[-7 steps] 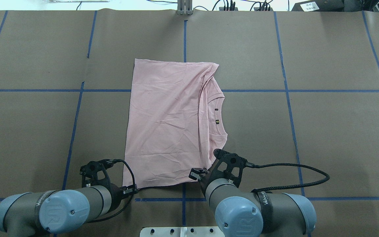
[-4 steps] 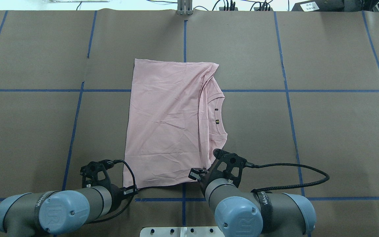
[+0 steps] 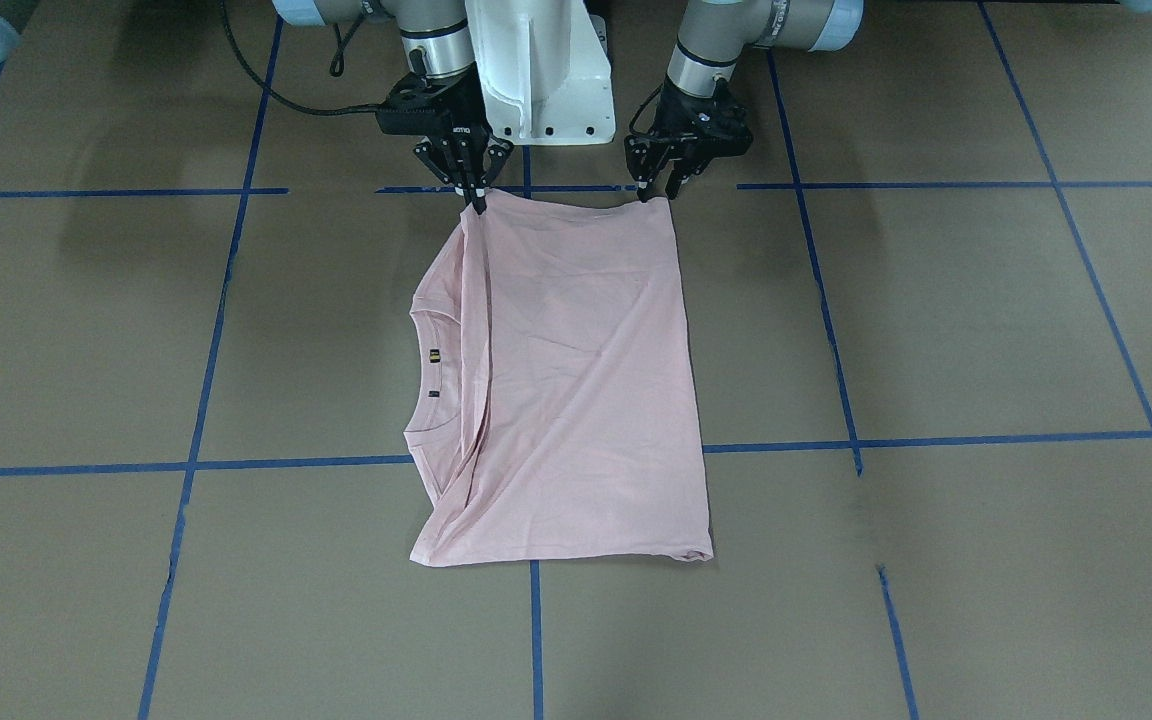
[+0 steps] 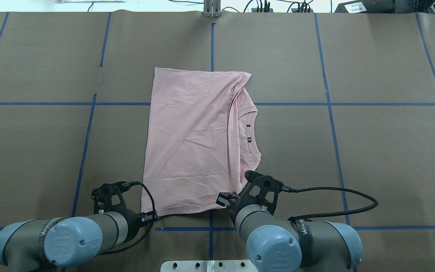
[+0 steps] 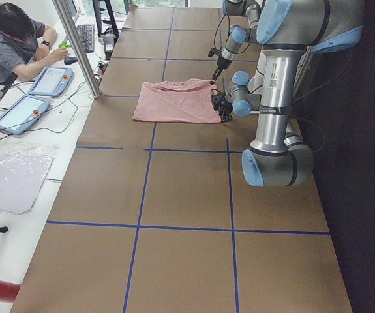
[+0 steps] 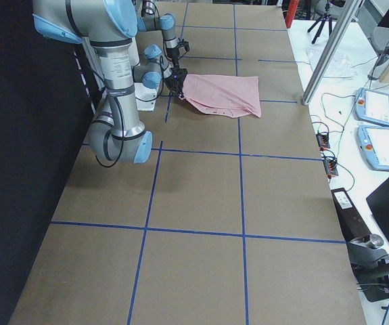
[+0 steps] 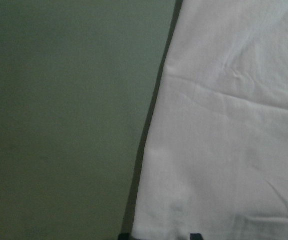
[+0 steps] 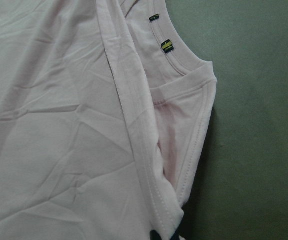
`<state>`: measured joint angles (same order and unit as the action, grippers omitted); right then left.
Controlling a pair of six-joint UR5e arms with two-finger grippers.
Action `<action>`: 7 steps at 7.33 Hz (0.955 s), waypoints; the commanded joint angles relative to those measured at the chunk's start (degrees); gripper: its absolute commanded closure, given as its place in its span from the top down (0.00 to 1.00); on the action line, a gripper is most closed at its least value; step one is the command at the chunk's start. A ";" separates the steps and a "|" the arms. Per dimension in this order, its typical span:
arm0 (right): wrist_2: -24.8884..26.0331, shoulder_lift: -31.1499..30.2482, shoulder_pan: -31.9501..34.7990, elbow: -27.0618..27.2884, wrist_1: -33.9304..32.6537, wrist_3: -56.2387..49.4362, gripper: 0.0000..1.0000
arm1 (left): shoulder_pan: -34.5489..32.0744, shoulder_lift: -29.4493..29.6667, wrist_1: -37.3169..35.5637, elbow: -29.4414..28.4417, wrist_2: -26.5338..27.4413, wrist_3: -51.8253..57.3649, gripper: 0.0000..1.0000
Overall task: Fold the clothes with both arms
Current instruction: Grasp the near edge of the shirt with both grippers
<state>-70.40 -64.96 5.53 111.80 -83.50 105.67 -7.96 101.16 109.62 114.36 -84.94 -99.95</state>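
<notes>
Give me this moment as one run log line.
T-shirt: partly folded | right gripper: shut on near-right corner | left gripper: open at near-left corner

Creased matt cloth T-shirt (image 4: 191, 143) lies on matt brown paper (image 4: 383, 151).

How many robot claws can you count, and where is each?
2. The left claw is at the T-shirt's robot-side corner away from the collar; the right claw pinches the corner nearer the collar.

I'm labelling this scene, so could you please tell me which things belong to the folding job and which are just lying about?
Job: T-shirt, left gripper, right gripper.
Lying about, beside the table: tablets, keyboard, plastic sheet.
</notes>
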 commanded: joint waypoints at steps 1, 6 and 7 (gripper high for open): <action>0.00 0.01 0.01 0.00 0.00 -0.03 0.00 | -0.30 0.09 0.06 -0.19 -0.05 1.15 0.51; 0.00 0.01 -0.08 0.00 0.00 -0.12 0.00 | -0.21 0.09 0.07 -0.37 -0.05 1.25 0.50; 0.00 0.01 -0.08 0.00 0.00 -0.12 0.00 | -0.21 0.09 0.07 -0.37 -0.05 1.25 0.49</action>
<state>-70.40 -64.96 5.49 111.78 -83.50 105.56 -8.22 101.25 109.69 114.02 -84.96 -98.70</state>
